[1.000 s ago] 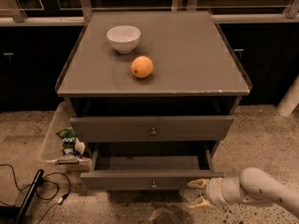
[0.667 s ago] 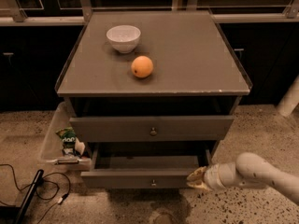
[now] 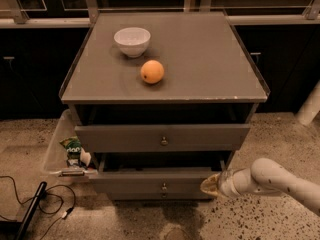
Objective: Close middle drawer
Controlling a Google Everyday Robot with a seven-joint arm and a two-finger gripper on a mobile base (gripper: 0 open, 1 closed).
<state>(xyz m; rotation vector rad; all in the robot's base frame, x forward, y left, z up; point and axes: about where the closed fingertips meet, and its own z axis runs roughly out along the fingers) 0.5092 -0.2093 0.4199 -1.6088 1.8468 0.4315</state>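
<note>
The middle drawer (image 3: 150, 183) is the grey second tier of the cabinet, with a small brass knob (image 3: 163, 187). It stands out a little from the cabinet, with a dark gap above its front. My gripper (image 3: 210, 185) is at the right end of the drawer's front and touches it. My white arm (image 3: 280, 180) reaches in from the lower right. The top drawer (image 3: 162, 137) also stands out somewhat beneath the tabletop.
A white bowl (image 3: 132, 40) and an orange (image 3: 152, 71) sit on the grey tabletop (image 3: 210, 59). A clear plastic bin (image 3: 57, 149) with snack packets stands left of the cabinet. Black cables (image 3: 35, 204) lie on the floor at lower left. A white post (image 3: 310, 106) stands at right.
My gripper has moved forward to the drawer's right front end. The middle drawer has slid further into the cabinet.
</note>
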